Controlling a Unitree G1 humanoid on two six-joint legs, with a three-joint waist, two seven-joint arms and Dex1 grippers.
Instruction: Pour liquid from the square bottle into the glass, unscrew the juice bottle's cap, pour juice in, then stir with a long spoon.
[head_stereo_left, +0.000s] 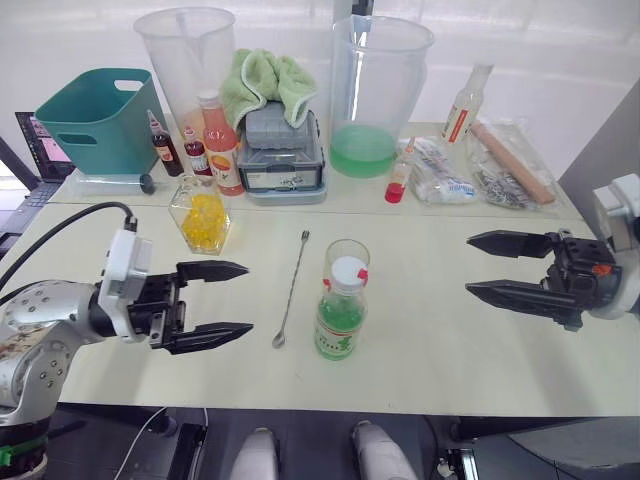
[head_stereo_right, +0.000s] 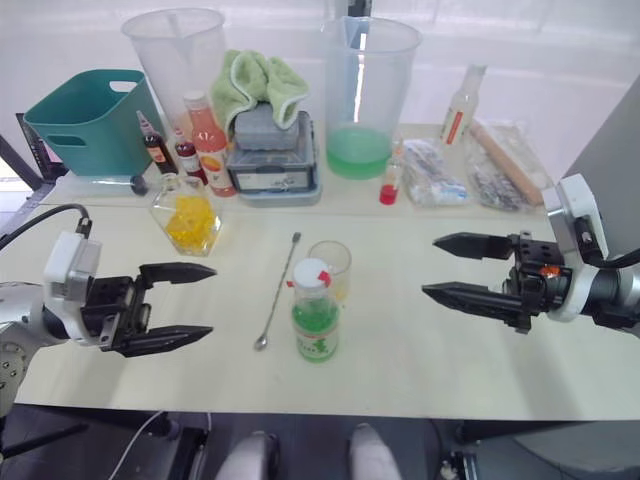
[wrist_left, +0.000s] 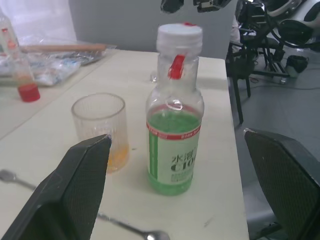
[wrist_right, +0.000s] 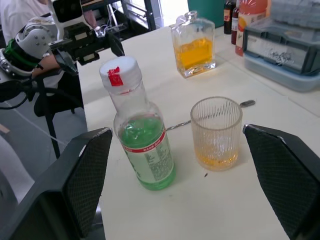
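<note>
The juice bottle (head_stereo_left: 340, 310) stands upright near the middle of the table (head_stereo_left: 440, 360), its white cap (head_stereo_left: 349, 270) screwed on, green liquid filling roughly its lower half. The glass (head_stereo_left: 347, 259) stands just behind it, touching or nearly so, with a shallow layer of yellow liquid at its bottom, plain in the right wrist view. The spoon (head_stereo_left: 291, 289) lies flat just to the robot's left of the bottle, bowl toward the robot, handle pointing away. Farther left and back from the bottle is the square bottle (head_stereo_left: 201, 213), upright, still holding yellow liquid.

The left gripper (head_stereo_left: 238, 302) hovers left of the bottle, beyond the spoon, fingers spread wide and holding nothing. The right gripper (head_stereo_left: 477, 264) hovers well to the bottle's right, likewise wide apart and empty. Both point inward toward the bottle.

Behind the bottle, along the back of the table, stand two pitchers (head_stereo_left: 378, 95), one with green liquid, and a teal bin (head_stereo_left: 95, 118).
</note>
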